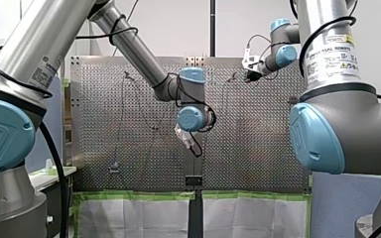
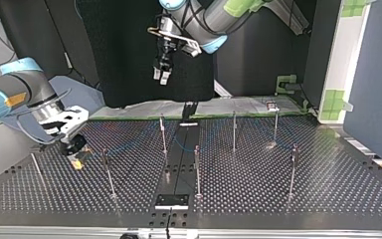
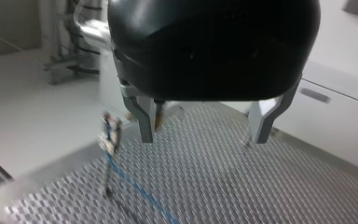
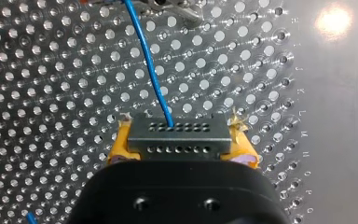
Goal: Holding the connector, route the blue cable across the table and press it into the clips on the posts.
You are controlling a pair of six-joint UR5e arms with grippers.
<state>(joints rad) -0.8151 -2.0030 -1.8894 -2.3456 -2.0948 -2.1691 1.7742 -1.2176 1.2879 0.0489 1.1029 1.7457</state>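
My right gripper (image 4: 182, 142) has its yellow pads (image 4: 121, 147) shut on a grey connector (image 4: 179, 133) with rows of small holes. The blue cable (image 4: 150, 60) leaves the connector and runs ahead over the perforated table to a clip fitting. In the top view my right gripper (image 2: 77, 155) is low over the table at the left. My left gripper (image 3: 205, 137) is open and empty, high above the table (image 3: 242, 186). Below it the blue cable (image 3: 137, 186) trails from a thin post (image 3: 109, 140) with a clip. In the top view my left gripper (image 2: 162, 73) hangs at the back.
Several thin upright posts (image 2: 163, 132) (image 2: 234, 130) (image 2: 197, 169) stand across the perforated table (image 2: 328, 184), with more near the edges (image 2: 292, 169) (image 2: 108, 172). A small black plate (image 2: 171, 200) sits at the near edge. Green-taped sheets (image 1: 144, 213) hang below the table.
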